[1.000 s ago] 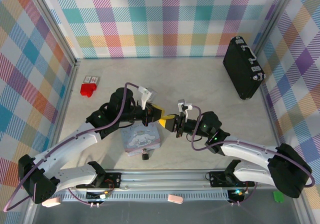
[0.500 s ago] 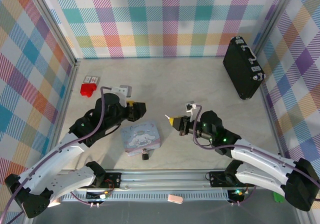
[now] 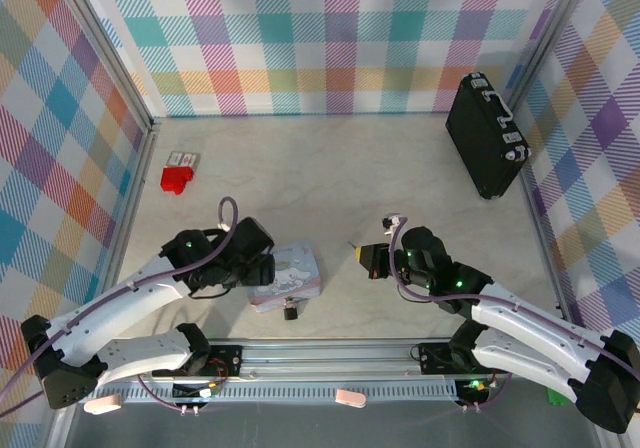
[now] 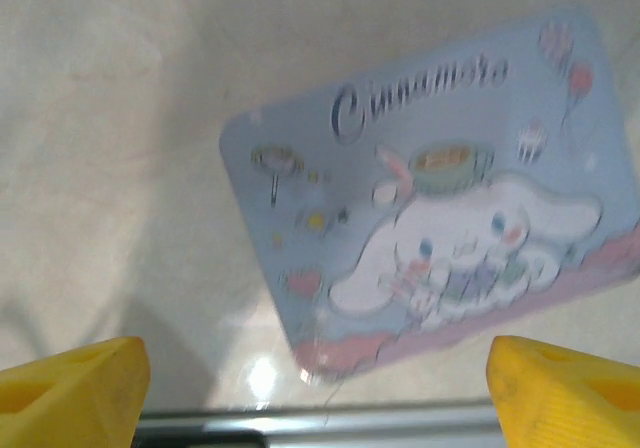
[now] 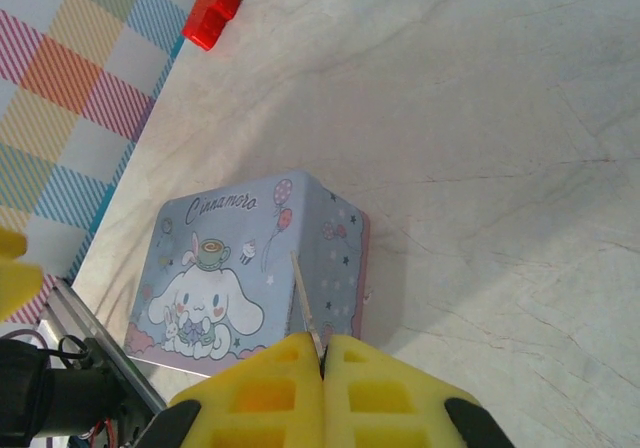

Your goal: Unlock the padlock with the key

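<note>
The key (image 5: 303,303) is a thin silvery sliver pinched between my right gripper's (image 5: 323,353) shut yellow fingers, its tip pointing toward the pastel blue cartoon tin (image 5: 240,268). In the top view that right gripper (image 3: 365,254) hovers to the right of the tin (image 3: 290,274). The padlock (image 3: 291,313), tiny and dark, lies on the table just in front of the tin. My left gripper (image 4: 318,398) stands wide open over the tin's left side (image 4: 430,198) with nothing between its yellow fingertips (image 4: 70,393); in the top view the left gripper (image 3: 255,266) sits at the tin's left edge.
A red block (image 3: 176,178) lies at the far left by the wall, with a small card behind it. A large black case (image 3: 486,136) leans at the back right. The metal rail (image 3: 330,353) runs along the near edge. Checked walls close in three sides.
The two grippers met above the tin, then drew apart. My left gripper opened and dropped back over the tin's left side. The right one kept the key and backed away right.
</note>
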Robot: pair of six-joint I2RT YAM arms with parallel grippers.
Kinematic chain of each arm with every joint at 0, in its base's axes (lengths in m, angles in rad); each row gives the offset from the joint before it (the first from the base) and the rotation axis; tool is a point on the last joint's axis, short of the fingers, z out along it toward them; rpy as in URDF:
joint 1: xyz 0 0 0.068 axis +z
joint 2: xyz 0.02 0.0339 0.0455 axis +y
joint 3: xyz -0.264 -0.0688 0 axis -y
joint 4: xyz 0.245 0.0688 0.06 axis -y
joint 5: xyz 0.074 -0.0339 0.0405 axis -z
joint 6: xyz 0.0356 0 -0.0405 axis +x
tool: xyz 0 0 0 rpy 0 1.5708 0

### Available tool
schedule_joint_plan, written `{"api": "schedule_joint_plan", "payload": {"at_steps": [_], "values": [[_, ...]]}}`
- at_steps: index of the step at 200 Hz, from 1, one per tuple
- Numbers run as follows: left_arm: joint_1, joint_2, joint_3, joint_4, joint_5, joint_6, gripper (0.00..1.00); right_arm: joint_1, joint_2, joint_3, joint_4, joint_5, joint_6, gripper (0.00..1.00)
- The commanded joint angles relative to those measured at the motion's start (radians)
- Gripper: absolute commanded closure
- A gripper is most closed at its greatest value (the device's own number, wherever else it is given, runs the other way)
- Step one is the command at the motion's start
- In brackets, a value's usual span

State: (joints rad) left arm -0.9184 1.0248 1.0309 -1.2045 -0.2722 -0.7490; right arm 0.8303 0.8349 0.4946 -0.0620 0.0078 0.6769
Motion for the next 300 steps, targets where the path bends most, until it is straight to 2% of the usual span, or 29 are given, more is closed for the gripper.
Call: {"api": "schedule_joint_plan", "payload": {"at_steps": [1,30,48,69,95,163,215,267,300], "values": [[-0.095,0.005,-0.018,-0.142,-0.024,-0.135,0.09,-0.005,0.005,-0.012,0.005,0.026,0.024,1.00],[-0.250,0.095,-0.027,-0.178,-0.040,-0.201,0.05,-0.005,0.030,-0.011,0.027,0.031,0.037,1.00],[-0.310,0.157,-0.045,-0.149,-0.025,-0.209,0.03,-0.005,0.040,-0.015,0.042,0.028,0.048,1.00],[-0.321,0.185,-0.105,-0.059,0.024,-0.195,0.03,-0.005,0.047,-0.028,0.057,0.023,0.064,1.00],[-0.321,0.191,-0.155,0.002,0.020,-0.183,0.04,-0.005,0.045,-0.049,0.073,0.016,0.086,1.00],[-0.235,0.212,-0.218,0.101,0.015,-0.121,0.08,-0.005,0.047,-0.053,0.078,0.007,0.095,1.00],[-0.153,0.221,-0.245,0.202,0.027,-0.056,0.17,-0.005,0.048,-0.050,0.074,-0.002,0.098,1.00],[-0.065,0.245,-0.248,0.286,0.025,0.016,0.31,-0.005,0.050,-0.046,0.066,-0.002,0.099,1.00],[-0.014,0.283,-0.235,0.341,0.004,0.068,0.34,-0.005,0.062,-0.037,0.064,-0.005,0.099,1.00]]}}
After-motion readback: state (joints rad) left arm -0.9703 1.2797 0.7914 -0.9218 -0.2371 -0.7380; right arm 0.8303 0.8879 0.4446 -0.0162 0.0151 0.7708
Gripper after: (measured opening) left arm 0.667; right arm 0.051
